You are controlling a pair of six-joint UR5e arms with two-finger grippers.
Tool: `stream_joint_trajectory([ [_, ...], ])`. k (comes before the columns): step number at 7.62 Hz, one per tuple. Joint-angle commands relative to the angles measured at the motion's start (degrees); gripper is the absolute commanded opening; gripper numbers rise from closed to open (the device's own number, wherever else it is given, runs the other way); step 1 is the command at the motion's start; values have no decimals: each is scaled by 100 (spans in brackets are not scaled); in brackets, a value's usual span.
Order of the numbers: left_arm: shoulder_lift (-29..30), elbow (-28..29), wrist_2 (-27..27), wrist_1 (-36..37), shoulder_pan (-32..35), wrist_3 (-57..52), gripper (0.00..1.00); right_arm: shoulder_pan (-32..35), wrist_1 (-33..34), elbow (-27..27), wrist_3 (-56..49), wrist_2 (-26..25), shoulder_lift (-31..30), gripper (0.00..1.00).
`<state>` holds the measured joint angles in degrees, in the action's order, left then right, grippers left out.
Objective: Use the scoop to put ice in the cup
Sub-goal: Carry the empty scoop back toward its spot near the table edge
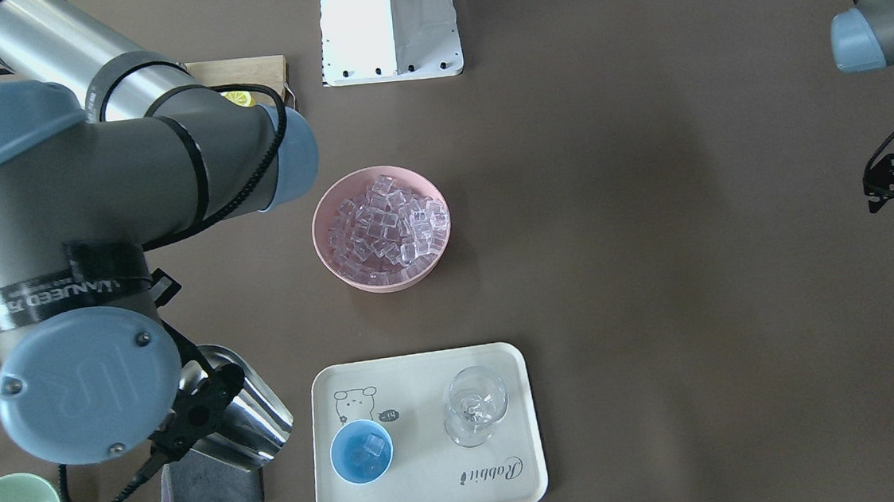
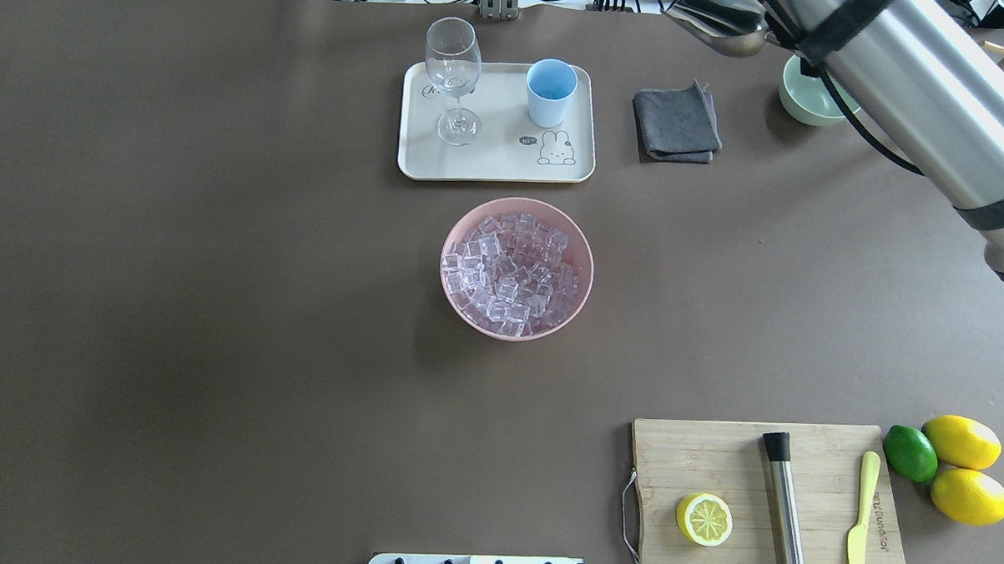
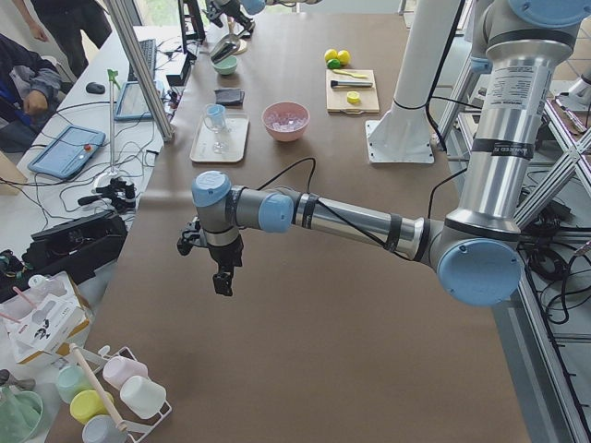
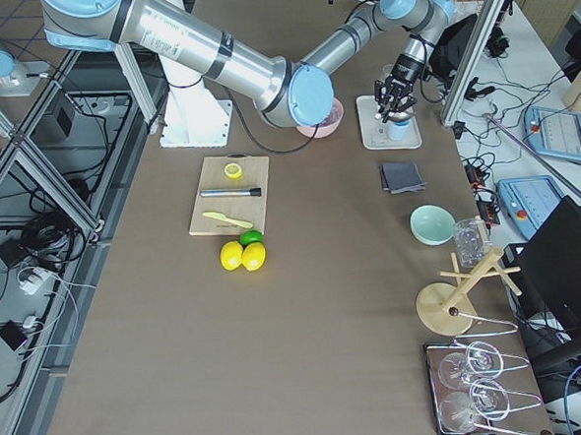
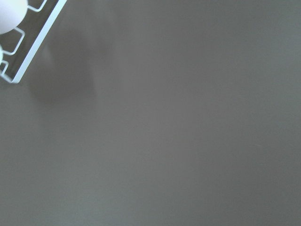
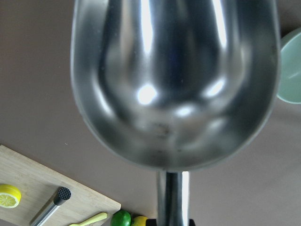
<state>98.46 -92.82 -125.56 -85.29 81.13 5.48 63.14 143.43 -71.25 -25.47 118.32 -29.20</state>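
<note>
Right wrist-mounted view: right gripper (image 1: 193,421), jaws clamped on the handle of the empty scoop (image 6: 174,84); left gripper (image 3: 222,279), jaw spacing cannot be told.

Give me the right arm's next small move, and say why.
Probably lower the scoop onto the grey cloth and release it. The right wrist view shows the scoop empty, the cup already holds ice, and the right gripper holds the scoop by the cloth, off the tray and away from the pink bowl. If more ice is wanted, return to the bowl instead.
</note>
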Motion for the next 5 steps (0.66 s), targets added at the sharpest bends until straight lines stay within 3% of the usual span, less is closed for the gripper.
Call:
stream_joint_trajectory([
  [1, -124, 264, -284, 188, 753, -3, 100, 409, -190, -2156, 960, 560, -1931, 0],
  [3, -169, 229, -284, 144, 773, -11, 100, 576, -595, -3232, 1682, 709, -3217, 0],
  [5, -178, 247, -293, 136, 773, -20, 100, 708, -1172, -3465, 2709, 1384, -4011, 0],
])
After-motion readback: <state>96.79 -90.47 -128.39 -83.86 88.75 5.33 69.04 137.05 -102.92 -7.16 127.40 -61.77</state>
